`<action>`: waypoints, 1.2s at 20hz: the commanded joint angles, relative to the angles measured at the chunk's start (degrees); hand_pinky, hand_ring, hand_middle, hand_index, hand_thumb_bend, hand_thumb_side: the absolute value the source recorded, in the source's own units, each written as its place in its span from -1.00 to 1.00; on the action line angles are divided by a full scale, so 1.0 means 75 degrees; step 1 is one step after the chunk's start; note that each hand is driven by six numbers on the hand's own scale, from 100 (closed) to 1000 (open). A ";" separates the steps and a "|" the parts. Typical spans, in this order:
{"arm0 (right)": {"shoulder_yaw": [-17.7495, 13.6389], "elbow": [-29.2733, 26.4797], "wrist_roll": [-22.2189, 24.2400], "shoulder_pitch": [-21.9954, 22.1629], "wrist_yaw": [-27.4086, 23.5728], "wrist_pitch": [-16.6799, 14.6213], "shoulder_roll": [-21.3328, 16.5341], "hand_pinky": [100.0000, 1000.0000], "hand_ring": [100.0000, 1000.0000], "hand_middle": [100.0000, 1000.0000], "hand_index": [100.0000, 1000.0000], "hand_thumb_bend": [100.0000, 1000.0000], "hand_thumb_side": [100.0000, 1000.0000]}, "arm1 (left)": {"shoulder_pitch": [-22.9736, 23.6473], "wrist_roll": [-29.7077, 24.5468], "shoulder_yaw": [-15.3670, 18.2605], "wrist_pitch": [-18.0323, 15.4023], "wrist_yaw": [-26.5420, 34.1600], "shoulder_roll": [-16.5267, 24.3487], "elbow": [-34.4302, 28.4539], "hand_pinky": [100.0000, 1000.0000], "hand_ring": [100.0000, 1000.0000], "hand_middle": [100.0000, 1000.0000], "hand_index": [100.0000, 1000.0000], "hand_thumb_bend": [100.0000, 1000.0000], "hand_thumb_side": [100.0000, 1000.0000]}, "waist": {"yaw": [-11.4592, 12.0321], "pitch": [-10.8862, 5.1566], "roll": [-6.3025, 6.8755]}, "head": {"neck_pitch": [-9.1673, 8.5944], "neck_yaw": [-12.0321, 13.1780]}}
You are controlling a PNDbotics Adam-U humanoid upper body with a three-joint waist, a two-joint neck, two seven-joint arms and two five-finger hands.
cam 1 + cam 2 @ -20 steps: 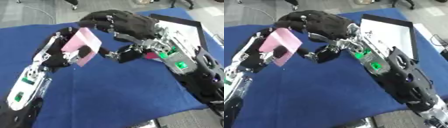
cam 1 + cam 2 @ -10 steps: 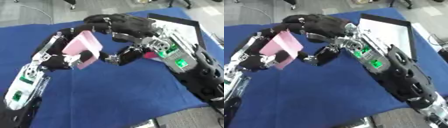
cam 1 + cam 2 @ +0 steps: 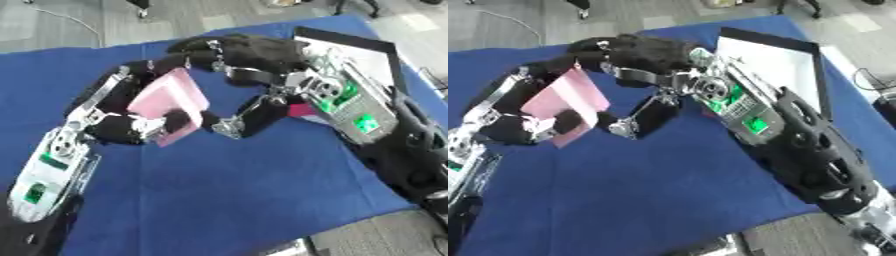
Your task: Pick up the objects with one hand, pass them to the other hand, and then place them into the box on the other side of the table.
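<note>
A flat pink packet (image 3: pixel 166 96) is held off the blue table with my left hand (image 3: pixel 131 129) shut on its lower part, thumb across its face. My right hand (image 3: pixel 258 52) reaches in from the right. Its fingers (image 3: pixel 194 56) arch over the packet's top edge, and its thumb (image 3: pixel 241 120) sits just beside the packet's lower right corner. The span between them is still wide, and I cannot tell whether they touch the packet. The white box (image 3: pixel 772 60) with a black rim stands at the table's far right.
A blue cloth (image 3: pixel 227 200) covers the table, bare in the near half. A small magenta thing (image 3: pixel 302 111) shows under my right wrist. Grey floor lies beyond the far edge and at the near right corner.
My right hand has shifted only slightly, still arched over the pink packet. My left hand has kept its hold and lowered the packet slightly.
</note>
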 commanded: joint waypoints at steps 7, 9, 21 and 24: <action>-0.0096 -0.0165 -0.0137 -0.0262 0.0345 -0.0195 0.0042 0.80 0.84 0.48 0.98 -1.00 -0.77 | -0.0288 -0.0190 -0.0331 0.0055 0.0030 -0.0182 -0.0314 0.00 -0.40 -0.48 -0.06 -0.43 -0.72 | -0.0057 0.0040 -0.0101 | -0.0020 -0.0017; -0.0137 -0.0165 -0.0064 -0.0295 0.0582 -0.0354 0.0020 0.92 0.82 0.54 0.98 -1.00 -0.70 | -0.0308 -0.0168 -0.0323 0.0066 0.0047 -0.0192 -0.0317 0.00 -0.40 -0.48 -0.06 -0.43 -0.72 | -0.0065 0.0037 -0.0098 | -0.0020 -0.0011; -0.0159 -0.0165 0.0532 -0.0343 0.2001 -0.1034 0.0067 1.00 0.80 0.72 0.96 -1.00 -0.40 | -0.0333 0.0039 -0.0226 0.0064 0.0188 -0.0237 -0.0286 0.00 -0.40 -0.48 -0.06 -0.44 -0.73 | -0.0075 0.0027 -0.0102 | -0.0020 -0.0003; -0.0134 -0.0165 0.0727 -0.0380 0.2357 -0.1071 -0.0099 1.00 0.78 0.82 0.93 -1.00 -0.11 | -0.0343 0.0172 -0.0074 0.0012 0.0295 -0.0251 -0.0199 0.00 -0.39 -0.47 -0.05 -0.44 -0.73 | -0.0095 0.0038 -0.0127 | -0.0020 0.0008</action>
